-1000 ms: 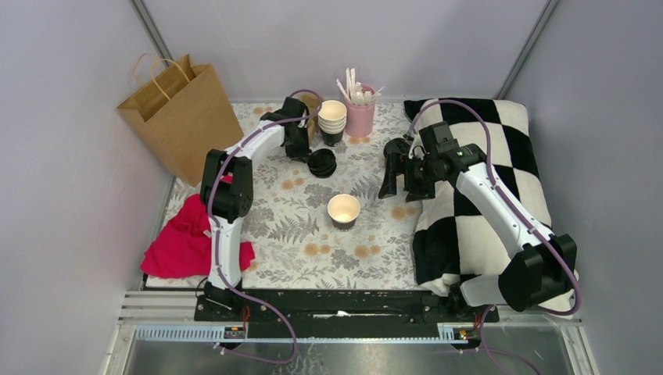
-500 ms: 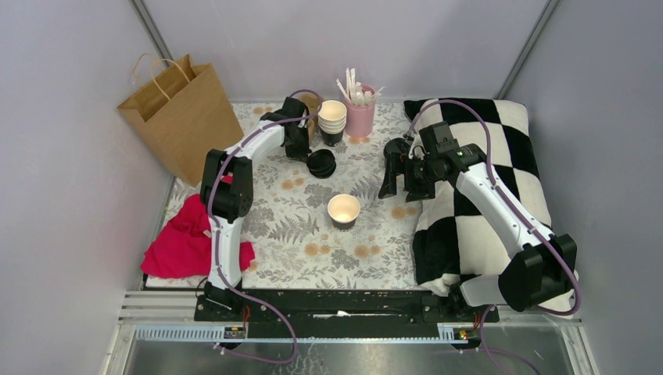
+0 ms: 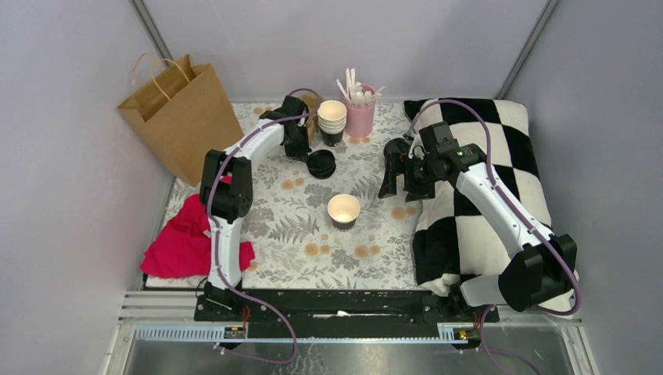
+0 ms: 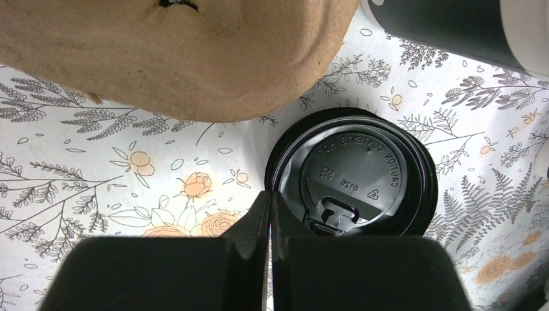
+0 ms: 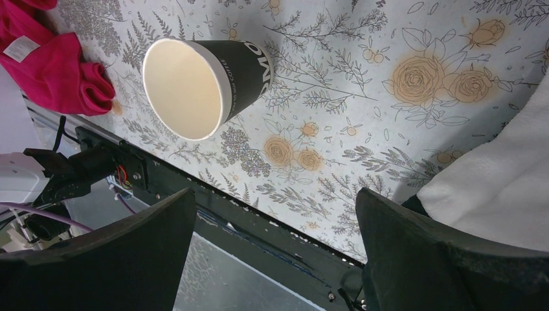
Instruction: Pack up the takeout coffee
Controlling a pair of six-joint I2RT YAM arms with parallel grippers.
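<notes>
Cup [image 3: 344, 209], black outside and cream inside, lidless, is standing upright mid-counter [image 3: 375, 258]; left end effector [image 4: 268, 197] is sitting clenched at the rim of the lid stack [image 4: 353, 172], grasp not discernible; right end effector [image 5: 275, 194] is hovering released, fingers wide, near its right.

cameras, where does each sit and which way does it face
top external: above and behind the robot, looking down on the floral table; both arms show.
left wrist: on the left arm, looking down at the black lids; left fingers shut at the bottom.
right wrist: on the right arm, facing the open cup; right fingers open at both sides.
shared: top and right wrist both show that cup.
</notes>
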